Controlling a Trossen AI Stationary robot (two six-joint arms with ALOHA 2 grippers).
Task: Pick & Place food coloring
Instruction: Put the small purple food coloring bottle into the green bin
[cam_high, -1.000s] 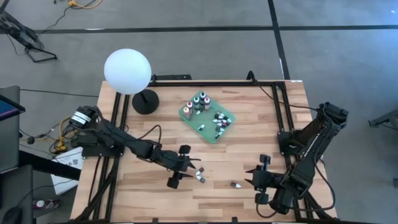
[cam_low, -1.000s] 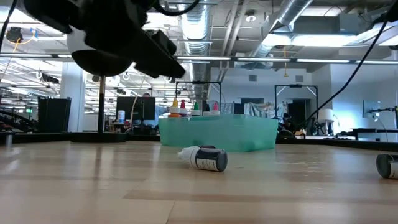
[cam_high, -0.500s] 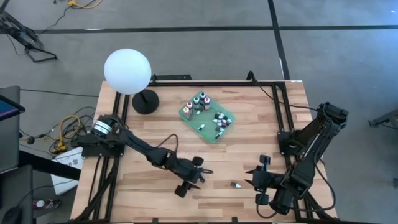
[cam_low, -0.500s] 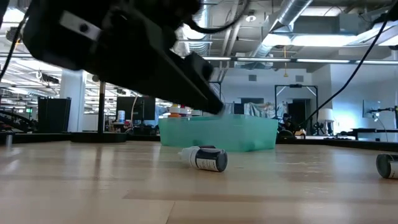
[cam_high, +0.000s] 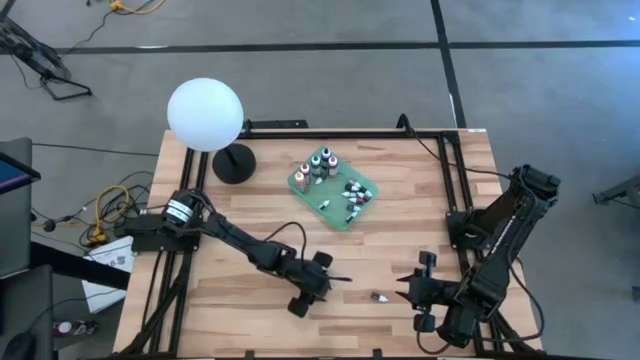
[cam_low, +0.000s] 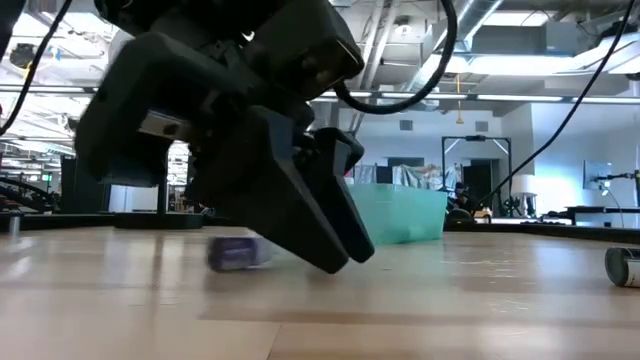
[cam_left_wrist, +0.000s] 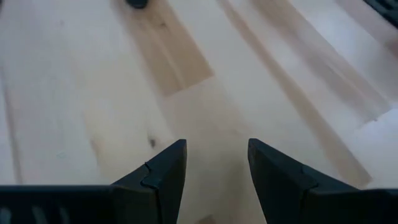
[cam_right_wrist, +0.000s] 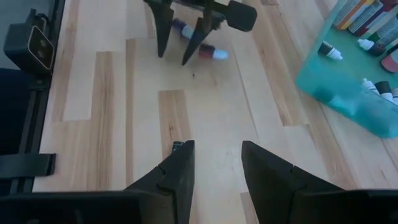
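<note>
Fingers (cam_left_wrist: 214, 180) of the left gripper (cam_high: 322, 285) stand apart, empty, beside a bottle (cam_right_wrist: 200, 46).

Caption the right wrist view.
Left gripper open near a loose bottle; green tray beside.

Past our right claw (cam_right_wrist: 216, 163), fingers apart, the left claw (cam_right_wrist: 177, 42) is near a bottle (cam_right_wrist: 204, 51) beside the green tray (cam_right_wrist: 348, 96).
</note>
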